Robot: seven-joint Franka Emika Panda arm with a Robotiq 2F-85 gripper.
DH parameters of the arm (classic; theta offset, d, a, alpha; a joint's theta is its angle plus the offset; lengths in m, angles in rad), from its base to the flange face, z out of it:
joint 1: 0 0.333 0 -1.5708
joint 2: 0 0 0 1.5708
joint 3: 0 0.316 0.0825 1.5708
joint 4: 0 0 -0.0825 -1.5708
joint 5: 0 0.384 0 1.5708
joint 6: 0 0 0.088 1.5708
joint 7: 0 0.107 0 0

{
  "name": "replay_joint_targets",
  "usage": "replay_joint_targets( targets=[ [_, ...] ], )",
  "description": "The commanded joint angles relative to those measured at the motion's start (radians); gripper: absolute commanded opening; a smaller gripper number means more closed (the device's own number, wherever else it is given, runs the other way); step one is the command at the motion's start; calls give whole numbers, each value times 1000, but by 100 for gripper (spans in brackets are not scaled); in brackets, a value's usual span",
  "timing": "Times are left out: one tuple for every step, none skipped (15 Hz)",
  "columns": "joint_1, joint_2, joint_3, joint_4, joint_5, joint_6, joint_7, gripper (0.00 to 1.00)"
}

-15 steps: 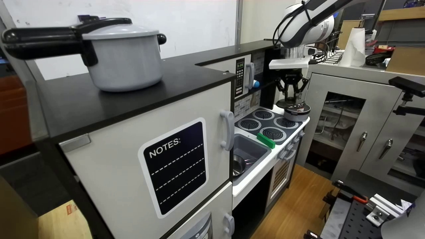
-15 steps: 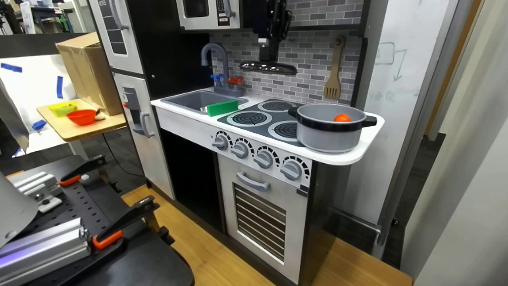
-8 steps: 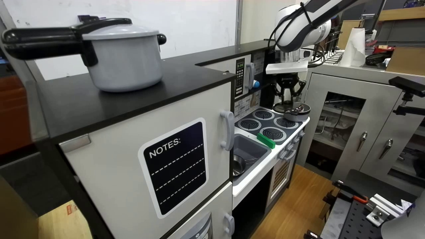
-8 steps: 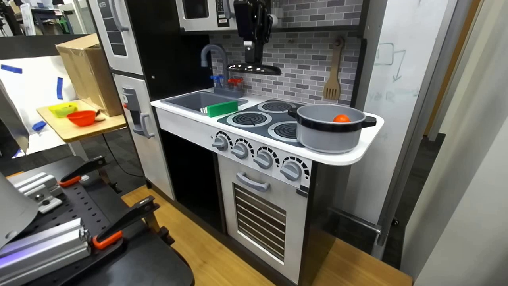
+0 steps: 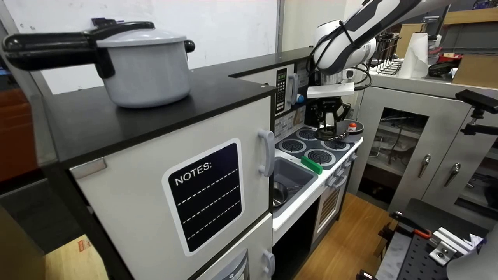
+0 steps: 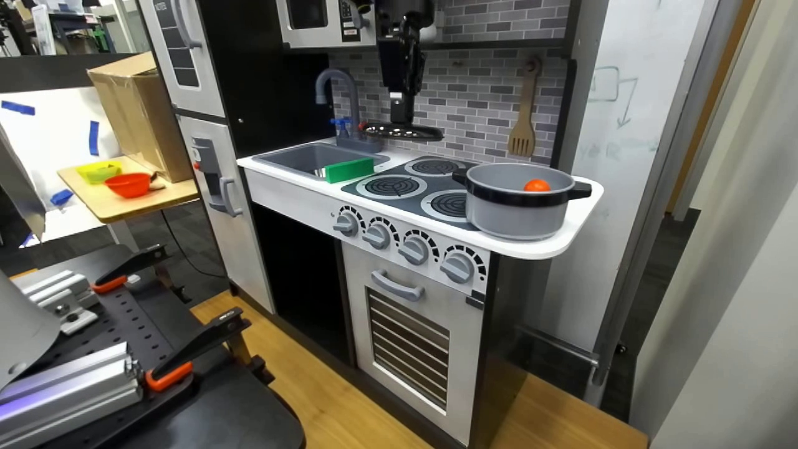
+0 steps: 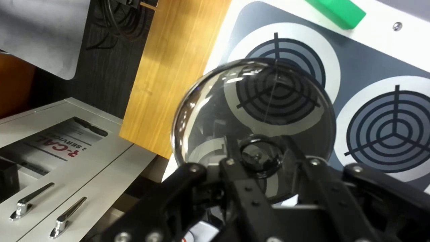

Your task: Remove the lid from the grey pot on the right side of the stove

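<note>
The grey pot (image 6: 514,215) stands uncovered at the right end of the stove (image 6: 408,203), with a red-orange ball (image 6: 537,185) inside. The pot also shows in an exterior view (image 5: 355,137), partly behind the lid. My gripper (image 7: 258,143) is shut on the knob of the round glass lid (image 7: 208,127), one finger on each side of the knob. The lid is roughly level and held in the air over the burners, apart from the pot. The lid shows in both exterior views (image 6: 405,131) (image 5: 326,136).
A green block (image 6: 350,169) lies by the sink (image 6: 293,159) edge, with a faucet (image 6: 340,73) behind. A tiled wall with a hanging wooden spatula (image 6: 525,118) is behind the stove. A large grey pot (image 5: 148,70) stands on the cabinet top.
My gripper has carried the lid further from the pot toward the sink side, and lower over the burners. The ball in the pot now shows in both exterior views.
</note>
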Motion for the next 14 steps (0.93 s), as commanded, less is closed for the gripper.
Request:
replay_joint_targets(
  targets=[
    [-2, 21, 0, 10, -1, 12, -41, 8],
    [-2, 25, -2, 8, -3, 15, -45, 8],
    [-4, 24, -4, 6, 5, 15, -52, 8],
    [-7, 23, -6, 3, 8, 20, -59, 8],
    [-7, 24, -8, 0, 2, 27, -62, 8],
    [-10, 24, -10, -5, 5, 39, -77, 8],
    [-13, 23, -10, -13, 17, 50, -103, 8],
    [-16, 20, -9, -22, 30, 61, -135, 8],
    [-20, 11, -6, -39, 61, 76, -186, 8],
    [-21, 4, -4, -54, 81, 88, -224, 8],
    [-19, 1, -4, -67, 97, 96, -256, 8],
    [-18, 2, -5, -75, 109, 100, -281, 8],
    [-18, 4, -5, -82, 124, 108, -308, 8],
    [-18, 9, -5, -86, 138, 114, -335, 8]
  ],
)
